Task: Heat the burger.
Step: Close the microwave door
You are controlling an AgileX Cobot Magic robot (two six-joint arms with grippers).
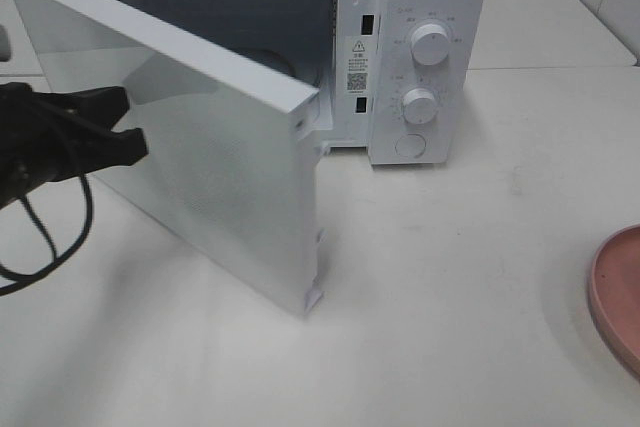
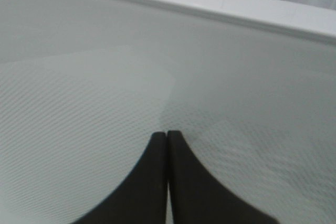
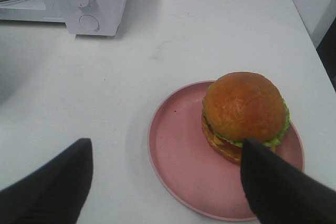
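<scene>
The domed, glossy burger (image 3: 244,116) sits on a flat pink plate (image 3: 178,156). The right pincer (image 3: 168,182) gapes above it; the left pincer (image 2: 167,145), pressed together, meets the white microwave's (image 1: 425,57) dotted open door (image 1: 220,157).

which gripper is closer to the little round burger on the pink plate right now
Right. The right gripper hovers open above the pink plate, one finger overlapping the golden-bun burger. The left gripper, shut, is at the white microwave door, across the table.
</scene>
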